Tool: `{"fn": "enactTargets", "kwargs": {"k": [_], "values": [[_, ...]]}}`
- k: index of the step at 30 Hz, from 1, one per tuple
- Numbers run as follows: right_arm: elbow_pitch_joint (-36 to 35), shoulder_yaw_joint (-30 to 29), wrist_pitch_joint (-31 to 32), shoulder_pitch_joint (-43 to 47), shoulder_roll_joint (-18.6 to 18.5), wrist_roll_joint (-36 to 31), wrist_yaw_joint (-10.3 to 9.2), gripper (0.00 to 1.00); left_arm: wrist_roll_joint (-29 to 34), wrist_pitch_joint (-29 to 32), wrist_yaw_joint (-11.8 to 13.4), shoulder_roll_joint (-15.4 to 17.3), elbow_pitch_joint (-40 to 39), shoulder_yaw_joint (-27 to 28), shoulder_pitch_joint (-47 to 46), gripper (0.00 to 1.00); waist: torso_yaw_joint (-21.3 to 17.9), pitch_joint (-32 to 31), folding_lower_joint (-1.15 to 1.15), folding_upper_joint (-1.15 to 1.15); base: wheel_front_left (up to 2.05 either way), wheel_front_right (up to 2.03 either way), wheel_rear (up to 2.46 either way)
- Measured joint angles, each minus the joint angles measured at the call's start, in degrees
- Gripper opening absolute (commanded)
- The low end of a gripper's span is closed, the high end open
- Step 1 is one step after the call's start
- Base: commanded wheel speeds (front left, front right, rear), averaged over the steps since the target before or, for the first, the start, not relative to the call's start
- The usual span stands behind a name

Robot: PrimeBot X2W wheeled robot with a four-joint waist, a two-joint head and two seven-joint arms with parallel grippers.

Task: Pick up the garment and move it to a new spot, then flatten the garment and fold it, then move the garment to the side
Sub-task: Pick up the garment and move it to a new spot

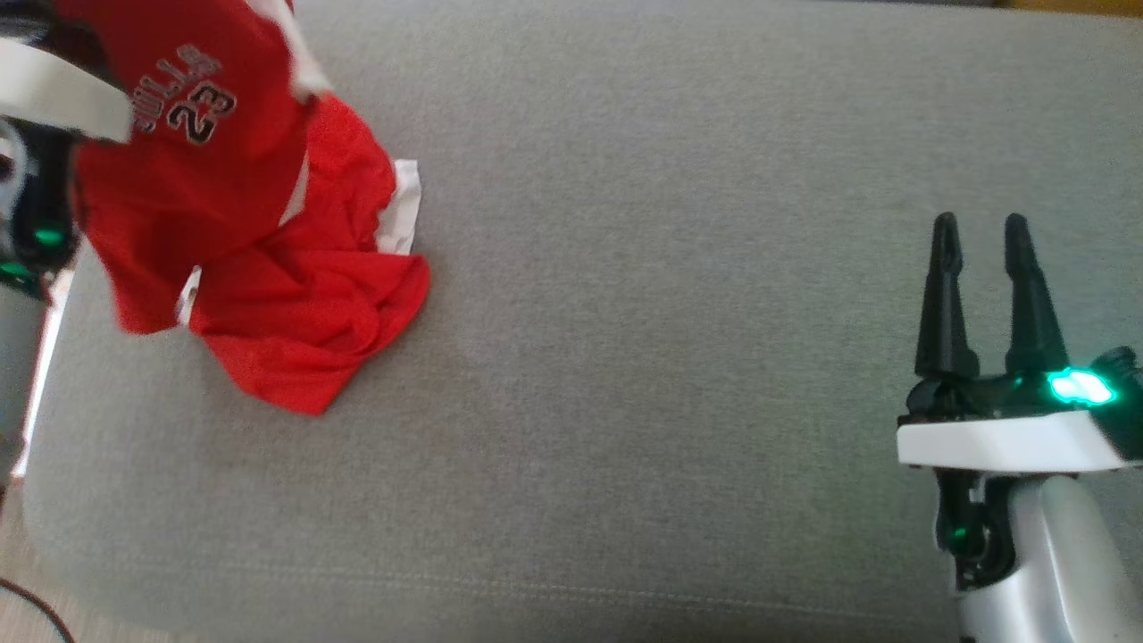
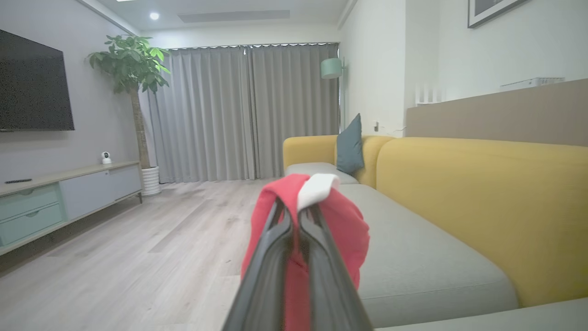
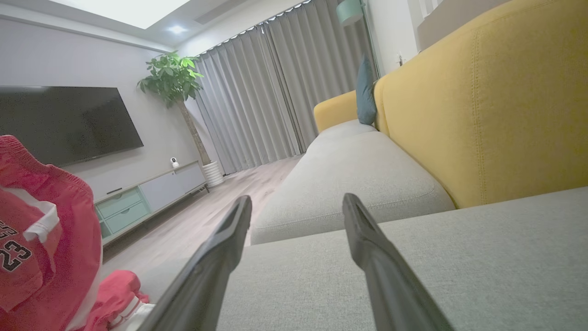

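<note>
While our left pincer [image 2: 296, 208] is clenched on a fold of the red mesh jersey with white trim and a black 23 [image 1: 250, 268], we hold its top raised at the left end of the grey fabric sofa seat [image 1: 670, 357]; its lower half lies crumpled on the cushion. Our right pincer [image 1: 980, 234] hangs released, jaws spread, over the seat, well apart from the jersey.

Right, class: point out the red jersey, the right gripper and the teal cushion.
red jersey [image 1: 304, 304], head view, crumpled lower folds.
right gripper [image 1: 980, 223], head view, midway between its fingertips.
teal cushion [image 2: 350, 145], left wrist view, its middle.
</note>
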Motion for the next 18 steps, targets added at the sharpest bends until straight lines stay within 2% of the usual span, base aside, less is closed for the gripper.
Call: {"fn": "enactTargets", "kwargs": {"k": [4,10,15,18], "values": [[-0.03,1.45,0.0,0.97,0.01,0.6,0.0,1.0,-0.97,3.14,2.35,-0.99,-7.17,-0.49,2.97,0.0,-2.06,-0.89,0.0,0.0,0.0,0.0,0.0],[-1.18,2.27,-0.01,0.99,0.01,1.62,0.0,1.0,-1.14,7.24,5.72,-5.24,-15.72,-4.52,5.09,0.0,-6.51,-1.11,0.0,0.0,0.0,0.0,0.0],[-2.26,2.65,-0.01,0.85,0.01,2.0,0.0,1.0,-0.83,8.5,8.08,-9.25,-16.82,-7.89,5.73,0.0,-11.08,-0.46,0.0,0.0,0.0,0.0,0.0],[-2.93,2.74,-0.01,0.74,0.01,2.69,0.0,1.0,-0.48,8.44,8.36,-11.26,-16.19,-9.68,6.07,0.0,-14.08,0.2,0.0,0.0,0.0,0.0,0.0]]}}
